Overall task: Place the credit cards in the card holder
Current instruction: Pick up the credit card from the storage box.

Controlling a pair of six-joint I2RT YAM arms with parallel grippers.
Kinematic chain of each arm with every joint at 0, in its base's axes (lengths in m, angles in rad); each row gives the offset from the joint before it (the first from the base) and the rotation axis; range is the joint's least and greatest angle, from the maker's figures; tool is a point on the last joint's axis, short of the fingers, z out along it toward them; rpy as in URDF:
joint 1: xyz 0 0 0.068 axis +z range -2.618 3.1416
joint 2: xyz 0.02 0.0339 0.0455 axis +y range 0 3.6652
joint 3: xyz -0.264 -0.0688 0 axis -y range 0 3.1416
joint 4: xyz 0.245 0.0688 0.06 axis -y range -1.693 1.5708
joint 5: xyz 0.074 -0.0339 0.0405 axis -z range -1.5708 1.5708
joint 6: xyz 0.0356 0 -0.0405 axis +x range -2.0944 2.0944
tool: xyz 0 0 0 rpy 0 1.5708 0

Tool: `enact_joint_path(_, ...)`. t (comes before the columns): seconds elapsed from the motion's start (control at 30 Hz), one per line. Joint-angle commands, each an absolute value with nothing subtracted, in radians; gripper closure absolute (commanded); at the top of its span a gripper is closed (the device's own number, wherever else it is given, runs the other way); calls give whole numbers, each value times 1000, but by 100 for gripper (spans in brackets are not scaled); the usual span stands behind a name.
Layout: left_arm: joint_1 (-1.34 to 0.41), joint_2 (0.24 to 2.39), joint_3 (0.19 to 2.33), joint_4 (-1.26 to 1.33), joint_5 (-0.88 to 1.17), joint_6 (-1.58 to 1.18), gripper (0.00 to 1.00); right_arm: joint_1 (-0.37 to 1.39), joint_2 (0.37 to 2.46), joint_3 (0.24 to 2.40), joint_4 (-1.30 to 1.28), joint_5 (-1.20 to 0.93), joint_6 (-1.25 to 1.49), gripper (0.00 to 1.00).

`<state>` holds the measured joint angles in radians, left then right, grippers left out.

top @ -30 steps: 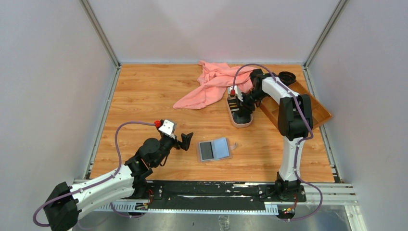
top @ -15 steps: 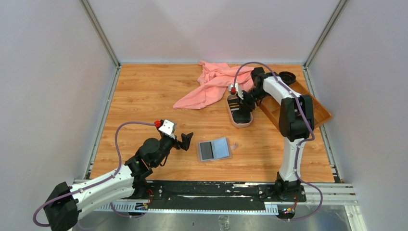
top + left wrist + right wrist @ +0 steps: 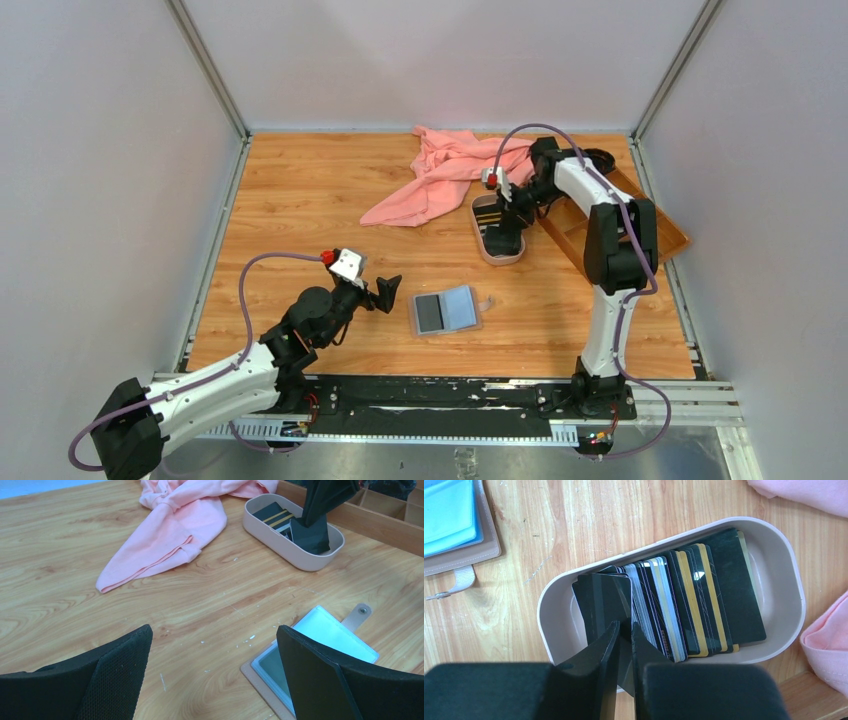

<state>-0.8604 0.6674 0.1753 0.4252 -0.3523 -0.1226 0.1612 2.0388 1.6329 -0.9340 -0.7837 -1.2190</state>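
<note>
Thin black plastic credit cards, several with gold or white bands, lie overlapped in a fanned stack in a pale oval plastic tray, upper right of centre in the top view. Right hand reaches into the tray and is pinched onto one black card with a grey stripe, which is tilted up.

Pinkish-tan leather-look card holder lies open on the wooden bench, lower centre, with blue-grey clear sleeves facing up and the snap tab out to the right. Left hand hovers left of it, fingers wide apart.

Pink cloth lies just beside the tray.
</note>
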Motion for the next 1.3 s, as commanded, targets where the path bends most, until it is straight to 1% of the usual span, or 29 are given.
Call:
enact_joint_path(0.0,-857,666,177,460,-370,-110,0,138,2007,1635,-900,-807,-1218,100)
enact_joint_path(0.37,-857,665,177,460,-370,-110,0,101,1982,1665,-921,-889,-1165,100)
enact_joint_path(1.03,-857,660,175,460,-370,-111,0,49,2110,1795,-945,-988,-899,100)
enact_joint_path(1.27,-857,673,183,465,-372,-113,0,37,2117,1828,-947,-1036,-813,100)
